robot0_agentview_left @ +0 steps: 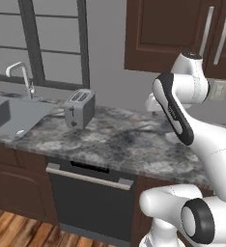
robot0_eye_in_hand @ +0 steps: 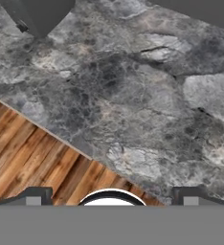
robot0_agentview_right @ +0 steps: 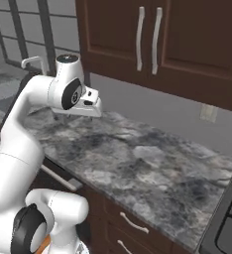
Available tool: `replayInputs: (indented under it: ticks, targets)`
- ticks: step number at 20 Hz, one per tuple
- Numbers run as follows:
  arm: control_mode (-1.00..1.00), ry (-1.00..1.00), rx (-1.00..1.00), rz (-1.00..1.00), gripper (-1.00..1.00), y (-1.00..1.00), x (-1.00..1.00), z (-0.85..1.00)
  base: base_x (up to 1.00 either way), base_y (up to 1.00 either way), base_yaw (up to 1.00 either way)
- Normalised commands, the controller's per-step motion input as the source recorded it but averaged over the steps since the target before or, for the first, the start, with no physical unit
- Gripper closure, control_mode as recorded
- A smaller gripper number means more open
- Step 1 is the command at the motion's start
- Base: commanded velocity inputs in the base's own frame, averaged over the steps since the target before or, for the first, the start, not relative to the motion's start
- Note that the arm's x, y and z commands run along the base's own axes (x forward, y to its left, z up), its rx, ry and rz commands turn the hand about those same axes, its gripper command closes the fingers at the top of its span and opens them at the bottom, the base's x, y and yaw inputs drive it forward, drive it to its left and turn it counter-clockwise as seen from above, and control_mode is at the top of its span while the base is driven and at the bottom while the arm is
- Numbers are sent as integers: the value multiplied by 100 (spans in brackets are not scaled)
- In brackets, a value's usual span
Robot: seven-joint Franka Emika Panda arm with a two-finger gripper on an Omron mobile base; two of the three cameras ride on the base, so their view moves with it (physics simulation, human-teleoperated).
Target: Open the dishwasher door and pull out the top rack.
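Hovering above the counter point(robot0_eye_in_hand: 133, 95), the gripper point(robot0_eye_in_hand: 112, 198) points down at the grey stone, with its jaws spread wide and nothing between them; the two fingertips point(robot0_eye_in_hand: 35, 195) stand well apart at the bottom of the hand view. This released state suits the step in hand, since a bar handle must pass between open jaws before they can close on it. The door point(robot0_agentview_left: 88, 205) sits below and in front of the gripper, under the counter's front edge, and appears shut or nearly so: its black panel stands upright. The handle point(robot0_agentview_left: 88, 177) runs horizontally across the panel's top, just under the counter's lip, placed there so that a pull tips the door outward and down. The rack is presumably behind the door and cannot be judged. The toaster point(robot0_agentview_left: 79, 108) stands on the counter off to one side of the gripper, near enough to count as an obstacle during descent. The floor point(robot0_eye_in_hand: 42, 162) shows past the counter edge in the hand view, so the gripper is near the edge. The next move likely calls for carrying the gripper out beyond the edge, lowering it to handle height and turning it toward the panel. The task looks barely begun.
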Motion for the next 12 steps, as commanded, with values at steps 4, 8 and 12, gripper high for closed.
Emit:
replayInputs:
  ticks: [4, 8, 12]
  targets:
    - [100, 0, 0, 0, -100, 0, 0, 0, -13, -15, 40]
    - [100, 0, 0, 0, -100, 0, 0, 0, -13, -24, 37]
    - [100, 0, 0, 0, -100, 0, 0, 0, -21, -33, 33]
